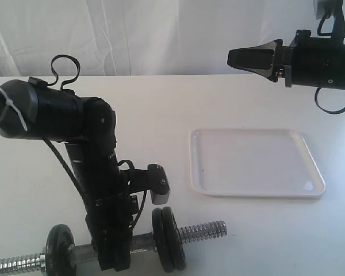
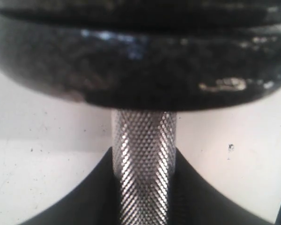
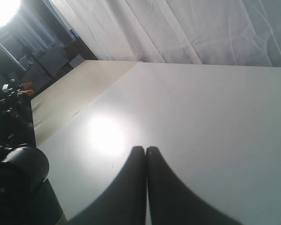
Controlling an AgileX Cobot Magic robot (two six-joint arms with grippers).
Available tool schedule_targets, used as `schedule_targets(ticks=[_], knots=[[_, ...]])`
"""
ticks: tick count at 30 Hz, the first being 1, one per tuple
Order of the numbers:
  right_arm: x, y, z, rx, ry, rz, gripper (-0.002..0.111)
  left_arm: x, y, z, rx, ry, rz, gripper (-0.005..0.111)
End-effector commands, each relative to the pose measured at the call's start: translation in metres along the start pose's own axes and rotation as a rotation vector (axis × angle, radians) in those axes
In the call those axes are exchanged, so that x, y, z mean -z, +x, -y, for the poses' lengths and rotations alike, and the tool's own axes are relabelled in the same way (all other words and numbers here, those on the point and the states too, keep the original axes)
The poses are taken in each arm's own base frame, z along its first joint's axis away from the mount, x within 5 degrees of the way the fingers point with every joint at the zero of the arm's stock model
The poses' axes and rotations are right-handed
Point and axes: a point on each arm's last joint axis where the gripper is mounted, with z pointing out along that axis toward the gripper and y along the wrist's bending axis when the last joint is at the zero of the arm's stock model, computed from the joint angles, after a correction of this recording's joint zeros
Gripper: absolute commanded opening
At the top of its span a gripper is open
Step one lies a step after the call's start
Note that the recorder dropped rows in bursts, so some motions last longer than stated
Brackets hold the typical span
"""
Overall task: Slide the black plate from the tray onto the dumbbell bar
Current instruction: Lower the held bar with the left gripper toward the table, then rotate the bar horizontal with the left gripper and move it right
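The dumbbell bar [image 1: 201, 232] lies along the table's front edge, its chrome threaded end pointing right. Two black discs stand side by side on it, and the outer one is the black plate [image 1: 177, 240]. A further disc [image 1: 60, 247] sits towards the bar's left end. My left gripper [image 1: 112, 260] reaches down onto the knurled middle of the bar [image 2: 144, 154], its fingers [image 2: 98, 187] pressed against both sides, close under the plates [image 2: 140, 61]. The white tray [image 1: 253, 161] has nothing in it. My right gripper [image 1: 250, 57] hangs shut high behind the tray, holding nothing [image 3: 146, 149].
A white curtain [image 1: 161, 34] closes off the back of the white table [image 1: 161, 115]. The left arm's black body and cables [image 1: 92, 149] rise over the bar. Dark equipment [image 3: 14, 122] shows beyond the table's side in the right wrist view.
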Motion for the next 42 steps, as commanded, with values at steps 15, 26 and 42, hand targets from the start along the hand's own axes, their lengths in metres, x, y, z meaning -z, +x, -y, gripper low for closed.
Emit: schedule_targets(ticks=[15, 26, 42], knots=[[0.002, -0.003, -0.002, 0.034, -0.006, 0.012, 0.0, 0.025, -0.015, 0.007, -0.031, 0.077, 0.017, 0.0], [0.002, -0.003, -0.002, 0.034, -0.006, 0.012, 0.0, 0.028, -0.022, 0.012, -0.051, 0.128, 0.079, 0.0], [0.002, -0.003, -0.002, 0.034, -0.006, 0.012, 0.0, 0.044, -0.044, 0.025, -0.119, 0.136, 0.097, 0.0]])
